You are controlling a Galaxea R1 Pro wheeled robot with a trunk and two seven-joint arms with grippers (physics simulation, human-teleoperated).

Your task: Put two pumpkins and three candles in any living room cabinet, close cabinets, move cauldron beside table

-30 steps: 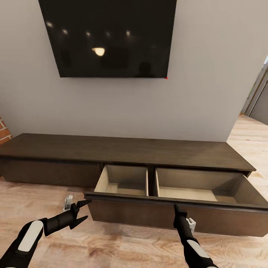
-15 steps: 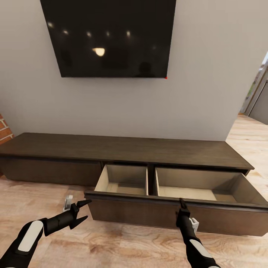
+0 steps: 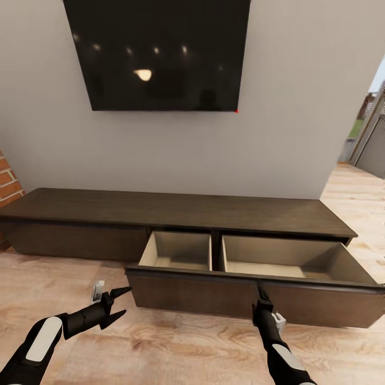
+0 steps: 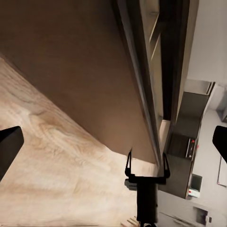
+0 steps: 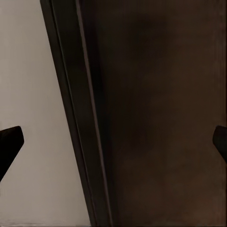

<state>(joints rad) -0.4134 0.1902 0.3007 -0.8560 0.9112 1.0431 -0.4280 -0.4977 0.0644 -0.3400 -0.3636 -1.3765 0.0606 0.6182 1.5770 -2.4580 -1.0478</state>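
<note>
I had the cabinet [image 3: 176, 211] in front of me, low against the wall under the dark screen [image 3: 160, 53], with its wide drawer [image 3: 256, 294] pulled out and 2 pale compartments showing nothing inside. My right gripper [image 3: 262, 293] sat at the drawer's top front edge, fingers spread wide in the right wrist view, the dark drawer panel [image 5: 156, 113] between them. My left gripper [image 3: 118, 302] hovered over the wood floor [image 3: 176, 353], just beside the drawer's left corner, its fingers parted wide and holding nothing.
</note>
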